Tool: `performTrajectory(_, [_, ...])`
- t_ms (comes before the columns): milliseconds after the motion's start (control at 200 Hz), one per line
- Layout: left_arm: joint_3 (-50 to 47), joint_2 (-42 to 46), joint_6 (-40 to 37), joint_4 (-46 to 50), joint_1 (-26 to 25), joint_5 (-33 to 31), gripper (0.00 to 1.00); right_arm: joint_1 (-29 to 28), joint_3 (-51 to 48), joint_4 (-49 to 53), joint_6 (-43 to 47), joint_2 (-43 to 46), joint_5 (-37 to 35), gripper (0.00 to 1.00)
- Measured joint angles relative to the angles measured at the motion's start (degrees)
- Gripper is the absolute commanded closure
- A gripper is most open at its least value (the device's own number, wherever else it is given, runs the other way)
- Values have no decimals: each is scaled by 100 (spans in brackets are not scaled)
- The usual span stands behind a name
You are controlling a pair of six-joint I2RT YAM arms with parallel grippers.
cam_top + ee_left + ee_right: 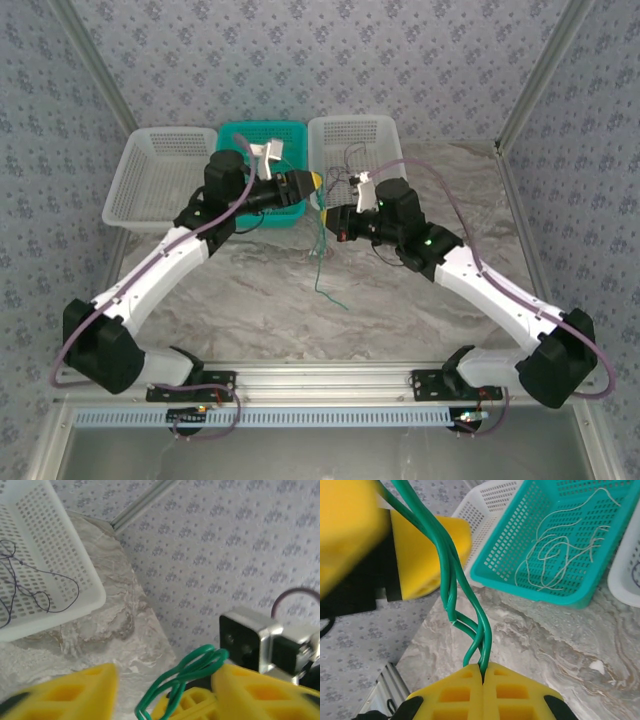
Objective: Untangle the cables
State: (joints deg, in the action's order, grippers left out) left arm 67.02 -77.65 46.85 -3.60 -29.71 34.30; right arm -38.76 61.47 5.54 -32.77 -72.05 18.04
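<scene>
Right gripper (483, 672) pinched shut on the green cable (446, 585). Its twisted strands run from there straight into the left gripper (165, 680), whose yellow fingers stand apart around them, unclamped. I judge my next pull lies along that short span above the table (250, 300).

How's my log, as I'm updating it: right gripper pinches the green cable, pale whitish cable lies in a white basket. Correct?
Wrong basket: the pale whitish cable lies in the teal basket, as the right wrist view shows. The right gripper does pinch the green cable.
</scene>
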Motion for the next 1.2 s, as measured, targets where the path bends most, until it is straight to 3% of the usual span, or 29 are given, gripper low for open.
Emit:
performTrajectory(50, [-61, -15, 0, -94, -7, 44, 78, -2, 35, -20, -20, -22, 70, 100])
performTrajectory(150, [-109, -15, -26, -254, 9, 74, 81, 0, 94, -39, -66, -48, 116, 100])
performTrajectory(360, [-190, -15, -11, -498, 13, 57, 100, 0, 138, -192, -181, -94, 260, 100])
performTrajectory(435, [-219, -15, -55, -529, 13, 35, 100, 0, 149, -205, -221, -140, 291, 100])
performTrajectory(505, [-254, -15, -50, -540, 13, 7, 100, -2, 149, -197, -238, -157, 297, 89])
performTrajectory(570, [-293, -15, -55, -551, 13, -20, 100, -2, 149, -162, -269, -160, 278, 60])
performTrajectory(670, [-334, -13, -120, -540, 7, -24, 100, 2, 149, -61, -271, -157, 234, 53])
performTrajectory(829, [-348, 9, -424, -391, 7, -46, 100, 157, 146, 210, -138, -20, 240, 60])
performTrajectory(994, [-485, 44, -785, -280, -4, -13, 100, 533, 76, 350, 17, 511, 634, 57])
performTrajectory(1199, [-590, 11, -833, -667, -103, 511, 100, 820, -96, 151, 120, 852, 909, 64])
